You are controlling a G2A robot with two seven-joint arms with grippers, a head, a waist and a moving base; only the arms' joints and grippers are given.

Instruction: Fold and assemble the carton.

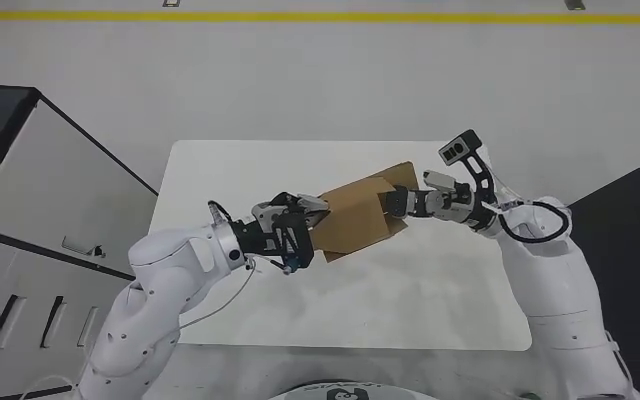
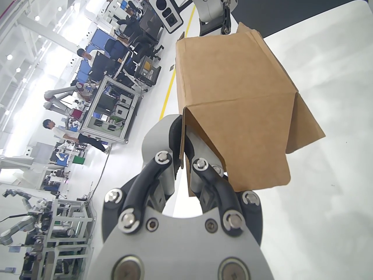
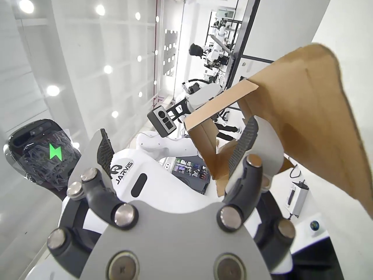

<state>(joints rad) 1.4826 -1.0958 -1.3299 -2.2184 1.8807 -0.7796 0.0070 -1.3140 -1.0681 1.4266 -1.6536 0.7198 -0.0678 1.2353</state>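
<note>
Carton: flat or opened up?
Opened: the carton forms a box shape, ends unclosed; end flaps stick out loose, left pincer clamps one edge.

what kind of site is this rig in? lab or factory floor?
Probably a robotics lab or test hall, not a production line: beyond the white table are other robot arms, an open-frame equipment rack and office chairs. A yellow floor line runs behind the table.

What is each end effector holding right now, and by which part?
Left end effector pinches the carton by an end flap's edge. Right end effector open, gripping nothing.
</note>
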